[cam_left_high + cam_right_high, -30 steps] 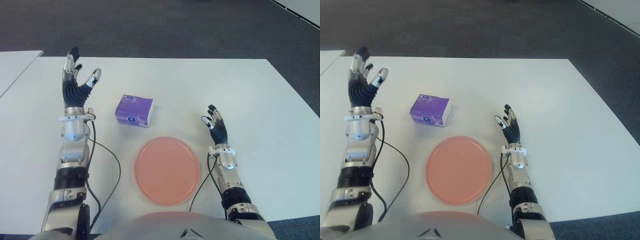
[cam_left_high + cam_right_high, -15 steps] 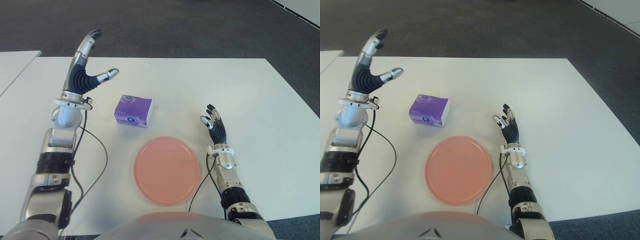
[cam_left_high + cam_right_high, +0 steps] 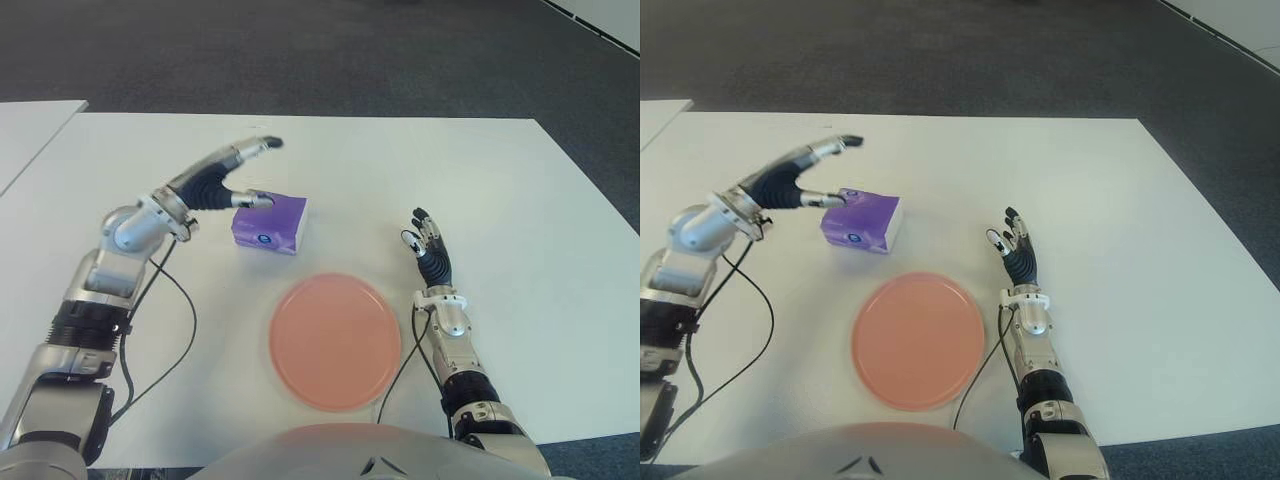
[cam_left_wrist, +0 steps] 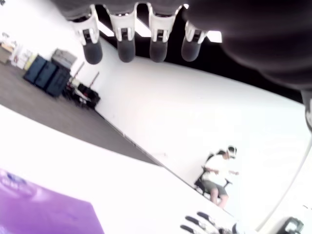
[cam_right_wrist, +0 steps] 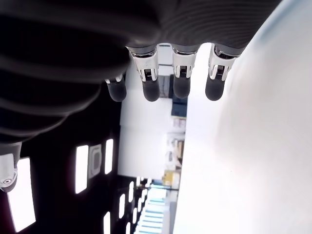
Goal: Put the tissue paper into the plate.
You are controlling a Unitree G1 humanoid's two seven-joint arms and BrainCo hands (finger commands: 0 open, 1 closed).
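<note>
A purple tissue pack (image 3: pixel 273 225) lies on the white table (image 3: pixel 400 170), just behind the round pink plate (image 3: pixel 335 340). My left hand (image 3: pixel 232 176) reaches over the pack from the left, fingers stretched out above it and thumb near its left top edge, holding nothing. The pack's purple corner (image 4: pixel 44 212) shows under the open fingers (image 4: pixel 126 36) in the left wrist view. My right hand (image 3: pixel 428 243) shows to the right of the plate, fingers spread.
A second white table (image 3: pixel 30 125) stands at the far left. Dark carpet (image 3: pixel 350 55) lies beyond the table's far edge. A black cable (image 3: pixel 165 330) trails from the left arm across the table. A person sits far off in the left wrist view.
My left hand has swung down from upright and moved right, now extending over the tissue pack. The pack, plate and right hand have not moved.
</note>
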